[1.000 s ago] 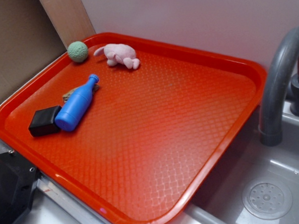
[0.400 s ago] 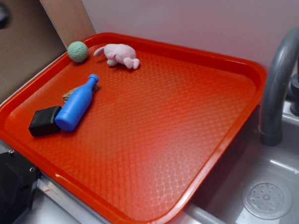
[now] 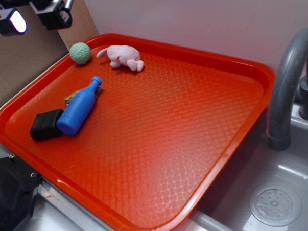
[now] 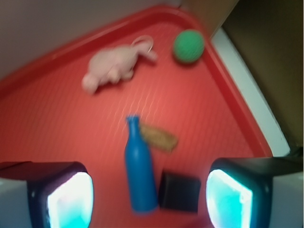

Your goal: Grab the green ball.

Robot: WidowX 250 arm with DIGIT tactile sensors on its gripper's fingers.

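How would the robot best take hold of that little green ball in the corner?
Probably from straight above, closing the end effector across the green ball's middle. It is round, so no side is better, but the tray rim and pink plush toy crowd it sideways.

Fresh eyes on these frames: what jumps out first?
The big orange-red textured plastic tray fills the view, its items bunched at the far left end. A blue plastic bottle lies beside a black block; the pale green dimpled ball sits in the far corner, with the open tool above.
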